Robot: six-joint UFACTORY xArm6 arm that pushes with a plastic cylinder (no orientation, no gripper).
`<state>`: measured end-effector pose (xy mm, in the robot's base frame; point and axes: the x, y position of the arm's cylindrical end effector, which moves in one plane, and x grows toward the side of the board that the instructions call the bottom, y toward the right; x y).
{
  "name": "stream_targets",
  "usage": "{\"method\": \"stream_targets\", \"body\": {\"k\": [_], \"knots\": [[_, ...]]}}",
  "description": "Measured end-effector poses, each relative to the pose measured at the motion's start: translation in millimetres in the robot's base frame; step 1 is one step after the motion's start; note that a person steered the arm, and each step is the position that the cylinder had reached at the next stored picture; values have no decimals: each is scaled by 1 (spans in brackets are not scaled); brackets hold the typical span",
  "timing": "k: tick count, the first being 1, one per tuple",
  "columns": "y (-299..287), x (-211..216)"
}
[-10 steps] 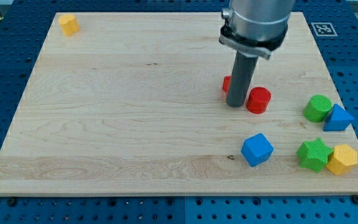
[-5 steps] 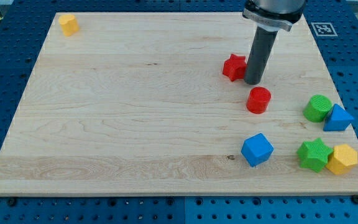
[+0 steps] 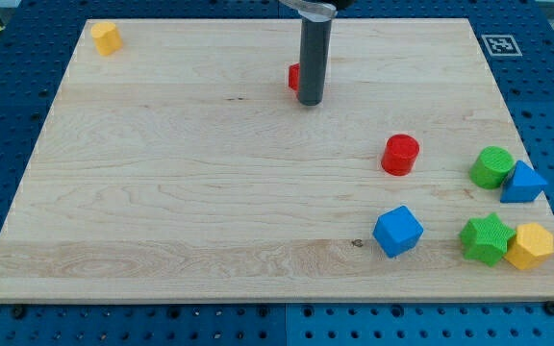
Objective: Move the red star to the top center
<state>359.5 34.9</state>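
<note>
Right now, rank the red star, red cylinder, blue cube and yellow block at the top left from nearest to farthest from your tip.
1. Red star: just left of my tip, mostly hidden behind the rod.
2. Red cylinder: to the lower right.
3. Blue cube: lower right, nearer the view's bottom.
4. Yellow block: the board's top-left corner.

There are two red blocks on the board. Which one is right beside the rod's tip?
The red star, mostly hidden behind the rod near the view's top centre, beside my tip. The red cylinder stands apart, toward the view's lower right.
</note>
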Motion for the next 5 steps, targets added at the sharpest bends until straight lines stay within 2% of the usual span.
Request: {"method": "stream_targets", "body": {"k": [2,5], "knots": [[3,-50],[13,-83]]}}
